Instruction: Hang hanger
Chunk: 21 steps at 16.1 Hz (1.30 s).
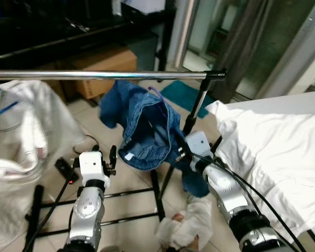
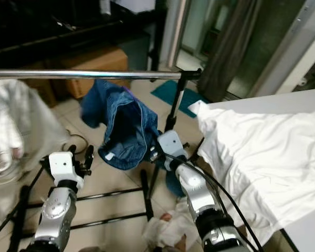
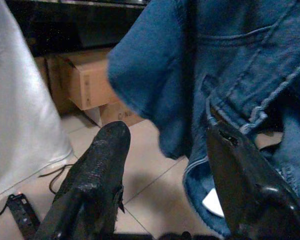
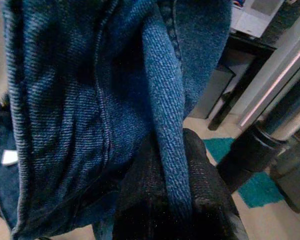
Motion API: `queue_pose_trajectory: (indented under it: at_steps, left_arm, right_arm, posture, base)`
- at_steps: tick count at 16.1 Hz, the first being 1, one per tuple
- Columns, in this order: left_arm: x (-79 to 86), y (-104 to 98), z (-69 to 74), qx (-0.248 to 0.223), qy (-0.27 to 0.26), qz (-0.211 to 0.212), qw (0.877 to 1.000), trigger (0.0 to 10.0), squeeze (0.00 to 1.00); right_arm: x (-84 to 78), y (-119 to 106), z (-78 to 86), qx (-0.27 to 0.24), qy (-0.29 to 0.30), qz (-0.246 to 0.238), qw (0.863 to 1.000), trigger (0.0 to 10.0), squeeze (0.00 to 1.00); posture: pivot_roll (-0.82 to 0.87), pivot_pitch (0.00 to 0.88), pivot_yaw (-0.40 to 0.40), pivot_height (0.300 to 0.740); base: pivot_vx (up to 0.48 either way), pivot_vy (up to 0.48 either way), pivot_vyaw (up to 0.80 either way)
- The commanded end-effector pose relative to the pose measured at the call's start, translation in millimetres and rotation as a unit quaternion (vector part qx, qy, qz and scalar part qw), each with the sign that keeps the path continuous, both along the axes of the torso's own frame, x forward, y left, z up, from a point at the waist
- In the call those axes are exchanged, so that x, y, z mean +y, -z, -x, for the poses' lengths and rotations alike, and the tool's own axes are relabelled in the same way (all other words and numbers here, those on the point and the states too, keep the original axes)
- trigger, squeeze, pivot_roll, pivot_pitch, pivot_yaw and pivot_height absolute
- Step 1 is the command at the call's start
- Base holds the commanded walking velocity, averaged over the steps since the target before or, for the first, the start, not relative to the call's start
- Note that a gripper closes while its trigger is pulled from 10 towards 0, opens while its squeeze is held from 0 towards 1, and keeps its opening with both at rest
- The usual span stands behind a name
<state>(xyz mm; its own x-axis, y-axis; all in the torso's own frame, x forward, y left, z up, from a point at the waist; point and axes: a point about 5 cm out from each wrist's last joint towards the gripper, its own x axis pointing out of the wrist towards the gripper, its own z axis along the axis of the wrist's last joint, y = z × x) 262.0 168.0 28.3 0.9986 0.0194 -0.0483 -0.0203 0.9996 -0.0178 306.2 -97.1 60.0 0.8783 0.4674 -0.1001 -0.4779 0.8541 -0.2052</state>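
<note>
We stood on a tiled floor [image 1: 131, 181] before a garment rack whose chrome rail [image 1: 94, 75] crossed the scene, cardboard boxes [image 1: 102, 71] behind it. Our right gripper [image 1: 177, 143] was clenched on a fold of a blue denim jacket [image 1: 142, 128], lifting it just under the rail, likely to bring its purple hanger hook [image 1: 156, 93] up to it. Our left gripper [image 1: 109, 159] waited released, low beside the hem. White sheets [image 1: 273, 152] lay on the right, white garments [image 1: 16, 136] on the left.

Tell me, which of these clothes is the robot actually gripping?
The blue denim jacket. The right gripper pinches its seam below the metal rail; the white garment and white sheet lie untouched.
</note>
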Motion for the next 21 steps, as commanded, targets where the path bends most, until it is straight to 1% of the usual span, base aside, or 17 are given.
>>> queue_pose_trajectory:
  at_steps: [1,2,3,6,9,12,14,15,17,19,20,21]
  left_arm:
    - [-5.2,0,0.3,-0.003,0.007,0.001,1.0,10.0,0.0]
    - [-5.5,0,0.2,-0.003,0.007,0.001,1.0,10.0,0.0]
    - [-5.9,0,-0.5,-0.003,0.007,0.001,1.0,10.0,0.0]
    - [-6.2,0,-0.2,-0.003,0.008,0.001,1.0,10.0,0.0]
    - [-7.0,0,1.2,-0.002,0.01,-0.001,1.0,10.0,0.0]
    - [-7.4,1,1.4,-0.001,0.014,-0.002,1.0,10.0,0.0]
    - [-7.9,1,0.8,-0.001,0.016,-0.002,1.0,10.0,0.0]
    - [-8.5,0,0.0,-0.002,0.018,-0.002,1.0,10.0,0.0]
    - [-9.7,0,-1.5,-0.002,0.02,-0.002,1.0,10.0,0.0]
    - [-9.7,0,-1.9,-0.002,0.02,-0.002,1.0,10.0,0.0]
    - [-9.2,0,-1.6,-0.002,0.019,-0.002,1.0,10.0,0.0]
    - [-9.1,0,-1.6,-0.002,0.017,-0.001,1.0,10.0,0.0]
  right_arm:
    - [-0.6,-16,-9.7,-0.025,0.0,0.003,1.0,10.0,0.0]
    - [1.5,-22,-13.0,-0.03,-0.001,0.006,1.0,10.0,0.0]
    - [6.4,-32,-19.2,-0.037,-0.005,0.012,0.999,10.0,0.0]
    - [13.3,-46,-22.5,-0.051,-0.017,0.006,0.999,10.0,0.0]
    - [11.0,-57,-21.4,-0.073,-0.005,-0.01,0.997,10.0,0.0]
    - [4.6,-60,-18.9,-0.072,0.005,-0.014,0.997,10.0,0.0]
    - [10.0,-67,-19.7,-0.072,0.0,-0.012,0.997,10.0,0.0]
    - [14.4,-72,-21.5,-0.067,-0.005,-0.001,0.998,10.0,0.0]
    - [23.7,-77,-22.0,-0.038,-0.025,0.019,0.999,10.0,0.0]
    - [27.8,-74,-19.1,-0.017,-0.042,0.038,0.998,10.0,0.0]
    - [29.4,-72,-17.7,-0.002,-0.046,0.045,0.998,10.0,0.0]
    - [29.9,-70,-17.4,0.02,-0.046,0.063,0.997,10.0,0.0]
  posture:
    - [0.16,0.02,-0.086,0.74]
    - [0.16,0.019,-0.087,0.74]
    - [0.16,0.019,-0.087,0.74]
    - [0.17,0.021,-0.087,0.74]
    - [0.16,0.026,-0.084,0.74]
    - [0.15,0.027,-0.08,0.74]
    - [0.15,0.027,-0.079,0.74]
    - [0.15,0.025,-0.077,0.74]
    - [0.15,0.023,-0.079,0.74]
    - [0.15,0.021,-0.08,0.74]
    - [0.15,0.021,-0.084,0.74]
    - [0.16,0.019,-0.086,0.74]
  base:
    - [0.0,0.0,0.0]
    - [0.0,0.0,0.0]
    - [0.0,0.0,0.0]
    - [0.0,0.0,0.0]
    - [0.0,0.0,0.0]
    - [0.0,0.0,0.0]
    - [0.0,0.0,0.0]
    - [0.0,0.0,0.0]
    - [0.0,0.0,0.0]
    - [0.0,0.0,0.0]
    - [0.0,0.0,0.0]
    - [0.0,0.0,0.0]
